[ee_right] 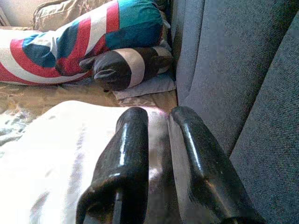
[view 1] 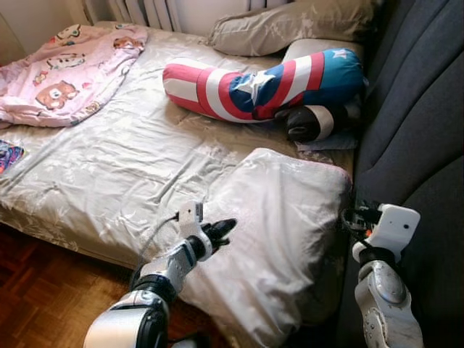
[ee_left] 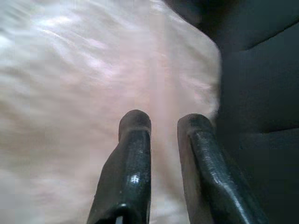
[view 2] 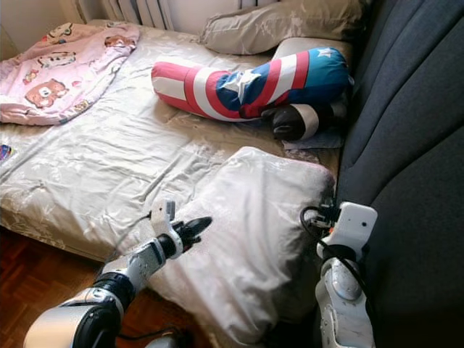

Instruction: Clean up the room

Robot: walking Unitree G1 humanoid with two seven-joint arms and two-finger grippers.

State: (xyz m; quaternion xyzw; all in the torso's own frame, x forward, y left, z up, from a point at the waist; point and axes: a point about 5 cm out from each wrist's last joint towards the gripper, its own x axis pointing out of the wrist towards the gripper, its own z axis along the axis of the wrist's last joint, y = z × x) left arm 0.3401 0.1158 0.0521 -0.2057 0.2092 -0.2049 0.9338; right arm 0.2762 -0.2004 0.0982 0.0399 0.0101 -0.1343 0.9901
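A large silvery-beige pillow (view 1: 283, 217) lies on the near right corner of the bed (view 1: 109, 181), up against the grey upholstered wall (view 1: 420, 109). My left gripper (view 1: 226, 228) hovers at the pillow's left edge, its black fingers (ee_left: 135, 140) close together with nothing between them. My right gripper (view 1: 353, 216) is at the pillow's right edge, beside the grey upholstery. Its fingers (ee_right: 133, 140) also stand close together and hold nothing. Farther up the bed lie a red, white and blue star bolster (view 1: 261, 83) and a black-and-white plush (view 1: 308, 122).
A pink blanket with bear prints (view 1: 65, 72) is bunched at the bed's far left. A beige pillow (view 1: 290, 25) rests at the head. Something colourful (view 1: 7, 156) pokes in at the left edge. Wooden parquet floor (view 1: 36, 290) runs along the bed's near side.
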